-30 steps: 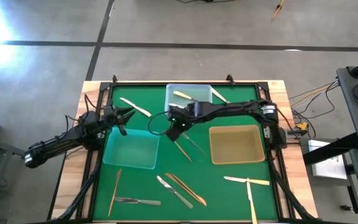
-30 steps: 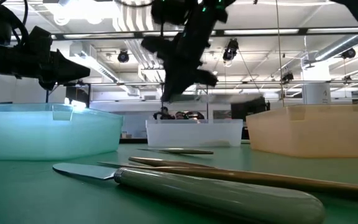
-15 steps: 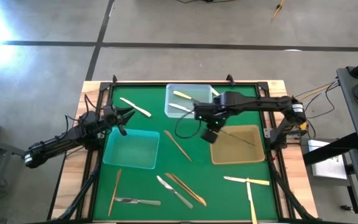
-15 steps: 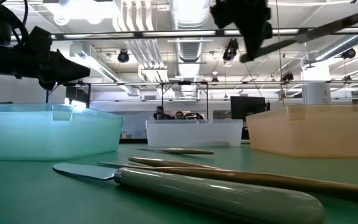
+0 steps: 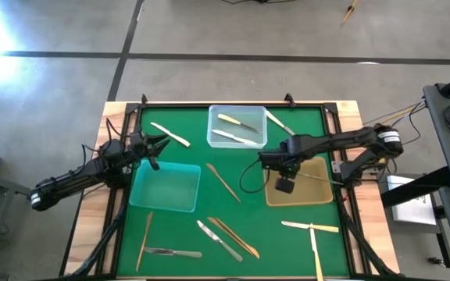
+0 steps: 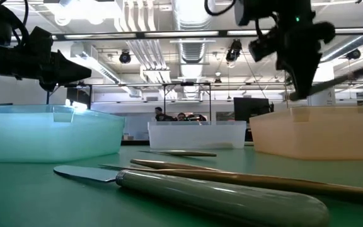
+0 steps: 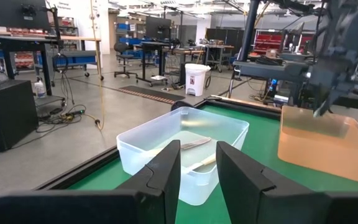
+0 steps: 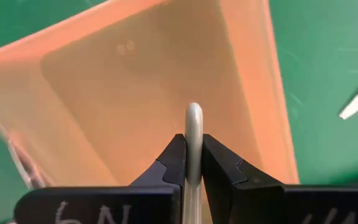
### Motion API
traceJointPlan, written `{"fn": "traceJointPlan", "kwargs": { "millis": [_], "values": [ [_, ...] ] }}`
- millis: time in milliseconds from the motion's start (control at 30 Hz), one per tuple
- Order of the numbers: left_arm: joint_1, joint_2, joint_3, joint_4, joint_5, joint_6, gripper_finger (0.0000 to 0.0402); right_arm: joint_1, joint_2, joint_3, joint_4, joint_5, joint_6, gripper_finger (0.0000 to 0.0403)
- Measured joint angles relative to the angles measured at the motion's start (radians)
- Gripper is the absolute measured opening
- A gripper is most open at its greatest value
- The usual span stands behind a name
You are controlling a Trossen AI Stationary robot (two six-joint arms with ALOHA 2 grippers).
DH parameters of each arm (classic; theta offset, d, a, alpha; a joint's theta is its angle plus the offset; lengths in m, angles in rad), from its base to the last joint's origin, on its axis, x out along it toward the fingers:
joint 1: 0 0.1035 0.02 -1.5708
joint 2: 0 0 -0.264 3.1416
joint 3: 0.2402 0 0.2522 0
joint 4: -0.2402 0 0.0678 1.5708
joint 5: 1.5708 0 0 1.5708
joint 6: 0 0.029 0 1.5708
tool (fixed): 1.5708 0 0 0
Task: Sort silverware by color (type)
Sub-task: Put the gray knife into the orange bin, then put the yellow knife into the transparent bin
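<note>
Right gripper (image 8: 192, 163) pinches a slim, smooth, round-tipped utensil (image 8: 193, 134), seemingly silver, above the translucent orange tray (image 5: 297, 193); left gripper (image 7: 197, 168) parted, empty.

Two slim black jointed arms (image 5: 76, 178) trail looping black cables (image 5: 244, 178).

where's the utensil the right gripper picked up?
In the high view the silver utensil is pinched in the right gripper, over the orange tray on the mat's right side; the right wrist view shows its handle between the fingers, above the tray floor.
</note>
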Motion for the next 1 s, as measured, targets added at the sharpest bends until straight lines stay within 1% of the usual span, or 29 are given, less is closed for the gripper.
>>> {"fn": "traceJointPlan", "kwargs": {
  "millis": [167,267,333,400,633,733,833,900,1000],
  "values": [
    [0.0,0.0,0.0,0.0,0.0,0.0,0.0087,-0.005,-0.042,-0.147,0.217,0.003,-0.002,0.0022],
    [0.0,0.0,0.0,0.0,0.0,0.0,0.0087,-0.004,-0.044,-0.205,0.283,0.0,-0.008,0.0022],
    [0.0,0.0,0.0,0.0,0.0,0.0,0.0087,-0.004,-0.041,-0.223,0.285,0.001,-0.008,0.0022],
    [0.0,0.0,0.0,0.0,0.0,0.0,0.0087,-0.005,-0.041,-0.235,0.287,0.0,0.002,0.0032],
    [0.0,0.0,0.0,0.0,0.0,0.0,0.0087,-0.004,-0.042,-0.239,0.286,0.0,0.002,0.0125],
    [0.0,0.0,0.0,0.0,0.0,0.0,0.0087,-0.004,-0.042,-0.221,0.271,0.0,0.01,0.0149],
    [0.0,0.0,0.0,0.0,0.0,0.0,0.0087,-0.004,-0.055,-0.19,0.212,-0.009,0.054,0.0158],
    [0.0,0.0,0.0,0.0,0.0,0.0,0.0087,0.001,-0.074,-0.167,0.174,-0.034,0.095,0.0158],
    [0.0,0.0,0.0,0.0,0.0,0.0,0.0087,0.017,-0.115,-0.141,0.117,-0.084,0.217,0.0148]
  ]
}}
